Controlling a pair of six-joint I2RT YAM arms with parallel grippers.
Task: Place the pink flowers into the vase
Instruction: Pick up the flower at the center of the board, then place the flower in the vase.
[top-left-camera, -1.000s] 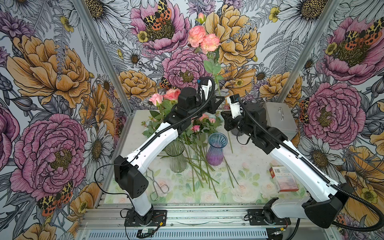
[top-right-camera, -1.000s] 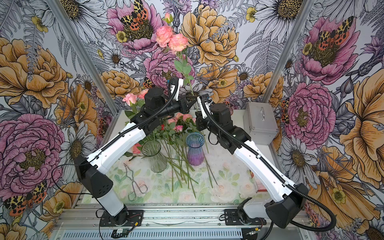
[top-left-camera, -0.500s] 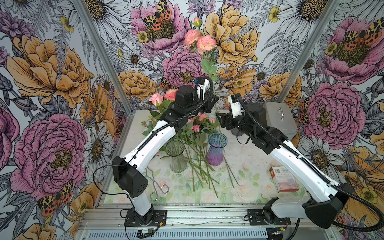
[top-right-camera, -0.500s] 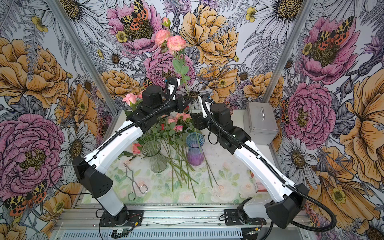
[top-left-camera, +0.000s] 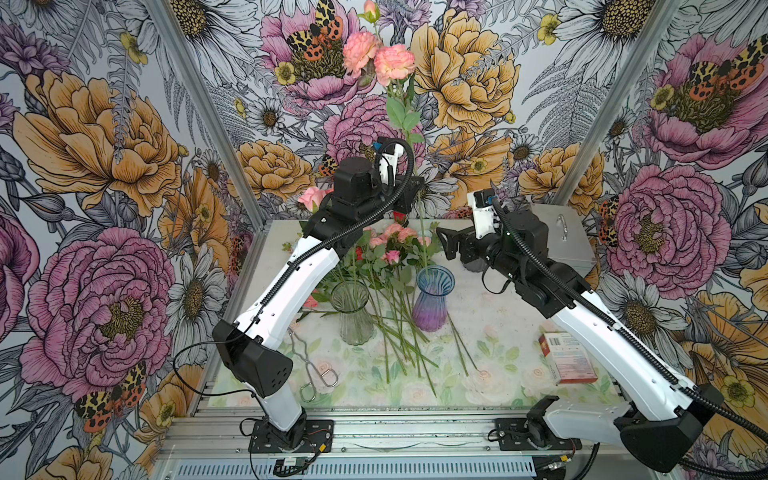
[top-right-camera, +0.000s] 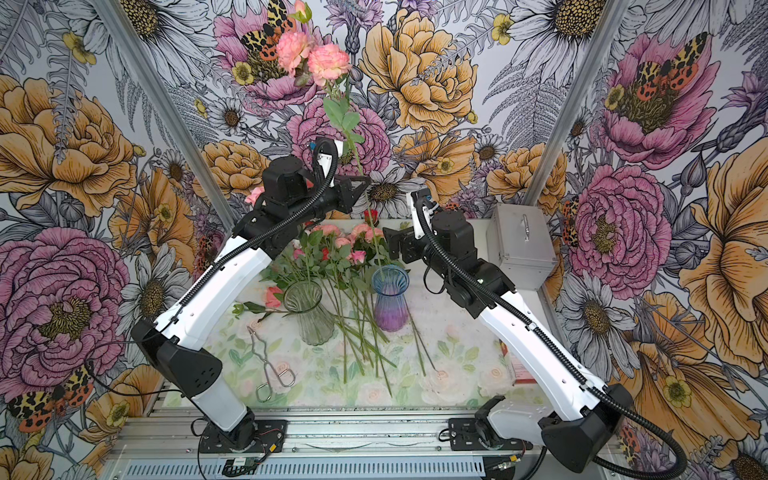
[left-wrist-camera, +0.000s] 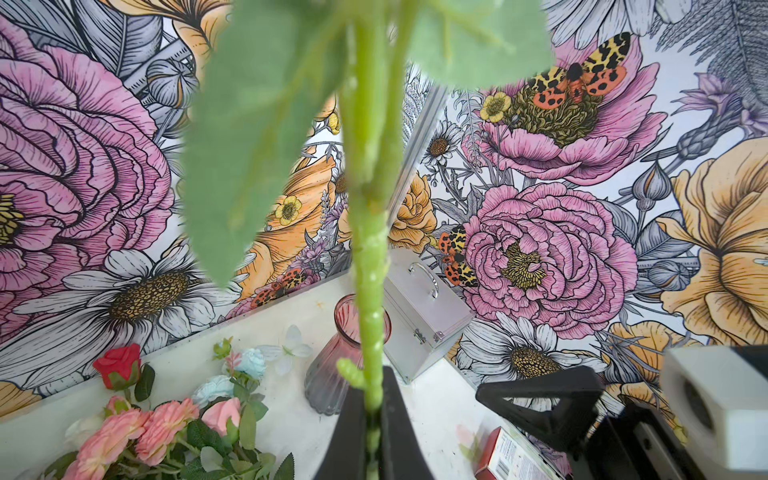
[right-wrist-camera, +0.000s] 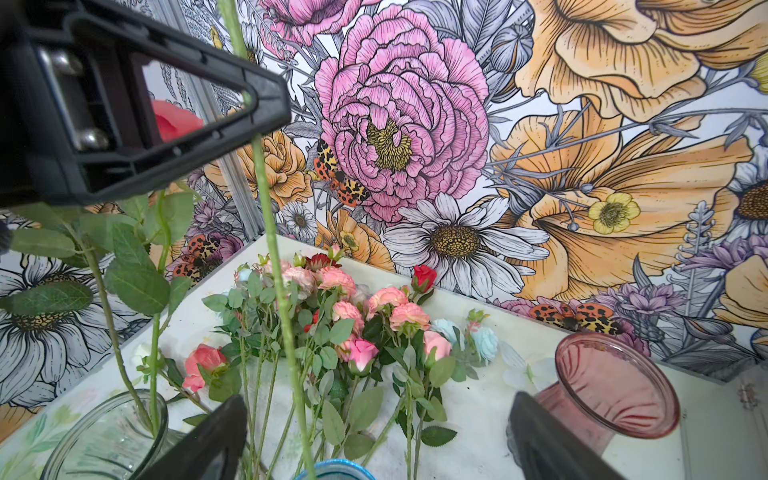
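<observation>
Left end effector (left-wrist-camera: 372, 419) is clamped on the green stem of a pink carnation spray (top-left-camera: 388, 60), which is held upright with its blooms high against the back wall. The stem's lower end is seen at the mouth of the blue-purple vase (top-left-camera: 432, 299). Right end effector (right-wrist-camera: 374, 440) is spread wide, nothing held, just beside that stem. Other pink flowers (top-left-camera: 392, 237) are seen lying on the tabletop (top-left-camera: 494, 332) behind the vase.
</observation>
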